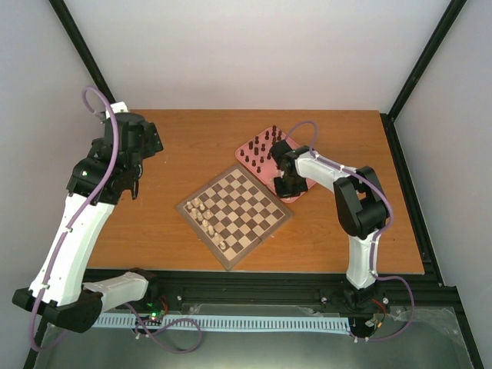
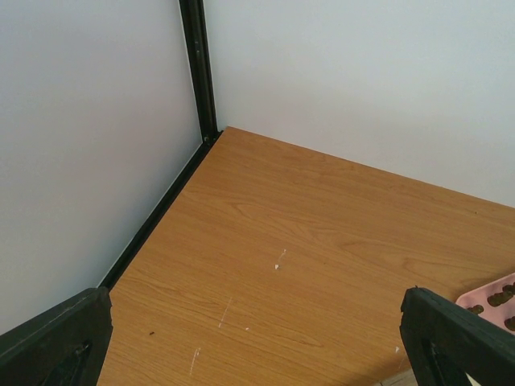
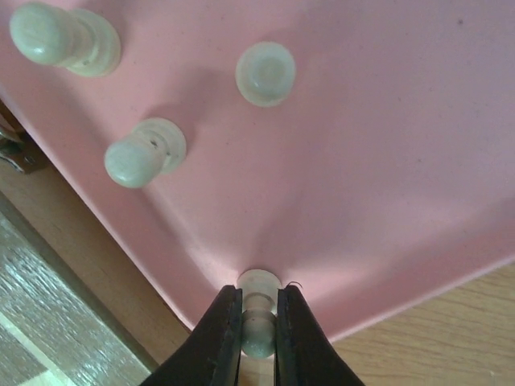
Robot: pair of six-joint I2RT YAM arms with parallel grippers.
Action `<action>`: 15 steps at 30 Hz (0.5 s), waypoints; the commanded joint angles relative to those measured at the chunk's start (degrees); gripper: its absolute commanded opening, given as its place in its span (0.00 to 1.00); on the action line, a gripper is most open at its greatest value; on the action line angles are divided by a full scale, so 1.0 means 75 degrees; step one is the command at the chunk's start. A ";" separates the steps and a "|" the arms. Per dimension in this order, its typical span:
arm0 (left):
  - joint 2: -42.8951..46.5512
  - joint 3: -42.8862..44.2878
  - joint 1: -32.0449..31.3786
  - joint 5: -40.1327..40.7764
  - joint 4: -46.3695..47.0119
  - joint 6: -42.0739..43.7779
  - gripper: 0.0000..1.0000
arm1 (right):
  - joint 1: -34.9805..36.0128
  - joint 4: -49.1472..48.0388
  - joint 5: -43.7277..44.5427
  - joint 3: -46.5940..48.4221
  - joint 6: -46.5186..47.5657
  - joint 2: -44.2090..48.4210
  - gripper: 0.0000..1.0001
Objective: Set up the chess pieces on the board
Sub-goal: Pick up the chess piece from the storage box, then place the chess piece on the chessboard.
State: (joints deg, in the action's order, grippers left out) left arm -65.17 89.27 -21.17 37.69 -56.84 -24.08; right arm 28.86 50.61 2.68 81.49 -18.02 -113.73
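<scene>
Wooden table (image 1: 184, 138), white walls behind; bare wood wide at upper left under left gripper (image 2: 253, 310), jaws spread wide. At centre, board (image 1: 234, 215); pink tray (image 1: 247, 146) just beside its upper-right edge. At tray's lower rim, right gripper (image 3: 259, 304) pinches cream piece (image 3: 259, 283).

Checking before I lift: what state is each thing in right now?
Right gripper: jaws shut on cream pawn at tray's corner.
Left gripper: jaws open, empty.
Pink tray: holds dark pieces and three loose cream pieces.
Board: placed cream pieces line one edge, other squares bare.
</scene>
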 commanded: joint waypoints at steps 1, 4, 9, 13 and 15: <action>0.0169 0.0003 -0.0048 0.0006 -0.0057 -0.0101 1.00 | 0.0011 0.0577 0.0327 0.0335 -0.0061 0.0602 0.05; 0.0168 -0.0018 -0.0049 -0.0041 -0.0021 -0.0121 1.00 | 0.0290 0.1013 0.0308 0.0736 -0.0149 0.0997 0.05; 0.0191 -0.0083 -0.0049 -0.0112 0.0042 -0.0172 1.00 | 0.1446 0.1585 0.0170 0.1561 -0.0493 0.1037 0.05; 0.0215 -0.0142 -0.0048 -0.0136 0.0031 -0.0186 1.00 | 0.2644 0.1609 -0.0077 0.2269 -0.0748 0.0413 0.05; 0.0236 -0.0153 -0.0049 -0.0149 0.0011 -0.0200 1.00 | 0.3041 0.1593 -0.0153 0.2770 -0.0814 -0.0015 0.05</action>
State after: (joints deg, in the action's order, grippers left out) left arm -64.55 88.23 -21.17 36.97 -56.82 -24.64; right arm 46.11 60.23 3.29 97.80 -21.76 -108.36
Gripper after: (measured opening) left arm 0.998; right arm 0.089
